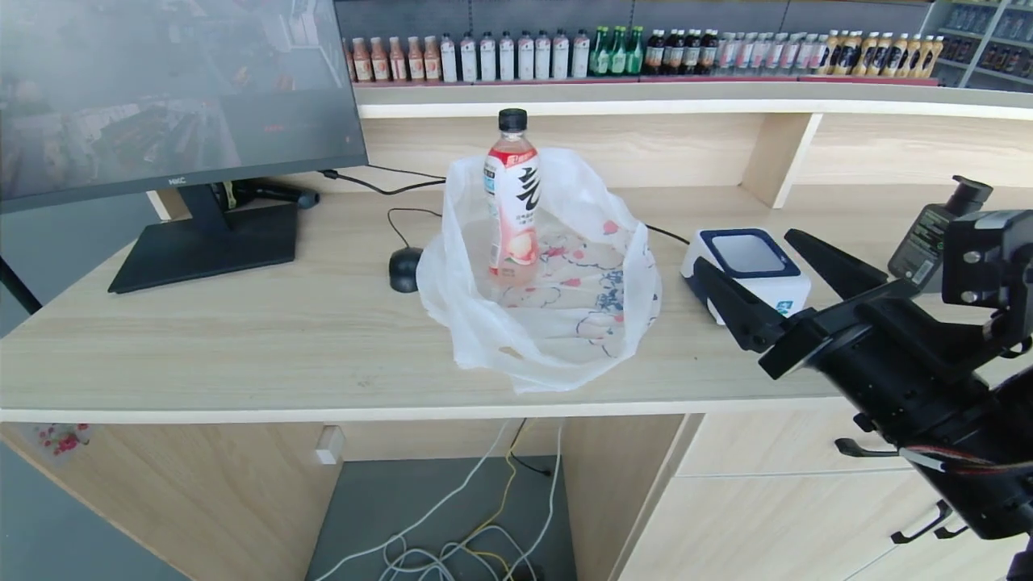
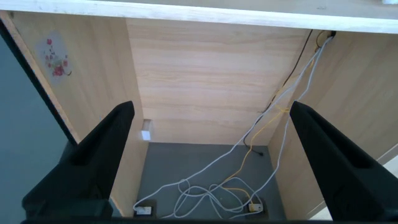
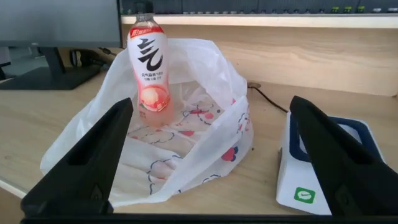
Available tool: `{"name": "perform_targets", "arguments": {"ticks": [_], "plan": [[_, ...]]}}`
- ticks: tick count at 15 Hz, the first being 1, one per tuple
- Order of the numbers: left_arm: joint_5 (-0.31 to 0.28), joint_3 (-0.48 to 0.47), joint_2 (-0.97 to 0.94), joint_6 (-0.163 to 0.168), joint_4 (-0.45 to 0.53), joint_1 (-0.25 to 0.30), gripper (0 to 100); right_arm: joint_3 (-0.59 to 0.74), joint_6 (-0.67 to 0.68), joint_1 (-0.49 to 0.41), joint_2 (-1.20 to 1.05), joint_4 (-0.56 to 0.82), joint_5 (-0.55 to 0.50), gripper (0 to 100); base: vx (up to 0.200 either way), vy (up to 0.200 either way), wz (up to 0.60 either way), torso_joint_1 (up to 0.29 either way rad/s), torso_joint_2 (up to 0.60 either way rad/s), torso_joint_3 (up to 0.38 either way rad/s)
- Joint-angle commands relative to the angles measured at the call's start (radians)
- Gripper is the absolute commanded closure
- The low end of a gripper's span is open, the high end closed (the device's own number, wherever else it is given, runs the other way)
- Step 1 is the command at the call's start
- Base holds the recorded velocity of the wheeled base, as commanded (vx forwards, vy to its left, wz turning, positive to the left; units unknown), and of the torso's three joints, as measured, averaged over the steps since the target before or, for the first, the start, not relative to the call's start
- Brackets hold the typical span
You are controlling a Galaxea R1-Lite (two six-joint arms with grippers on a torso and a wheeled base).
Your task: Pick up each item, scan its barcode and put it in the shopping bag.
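A pink drink bottle with a black cap stands upright inside the open white shopping bag at the middle of the counter; the right wrist view has the bottle and the bag ahead. A white and blue barcode scanner sits to the bag's right. A dark bottle stands at the counter's far right. My right gripper is open and empty, hovering by the scanner. My left gripper is open and empty, below the counter.
A monitor on its stand fills the counter's left end, with a black mouse and cable beside the bag. A shelf of bottles runs along the back. Loose cables hang and lie under the counter.
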Motion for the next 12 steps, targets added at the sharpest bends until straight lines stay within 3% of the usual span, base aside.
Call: {"name": "perform_targets", "arguments": {"ticks": [1, 12], "plan": [[0.0, 0.0, 0.0, 0.0, -0.001, 0.0, 0, 0.012, -0.009, -0.015, -0.001, -0.001, -0.003, 0, 0.0, -0.2, 0.0, 0.012, 0.0, 0.007], [0.002, 0.0, 0.0, -0.022, -0.001, 0.0, 0, 0.046, -0.011, -0.016, 0.024, -0.001, -0.003, 0, 0.0, -0.2, 0.0, 0.001, 0.0, 0.001]]}}
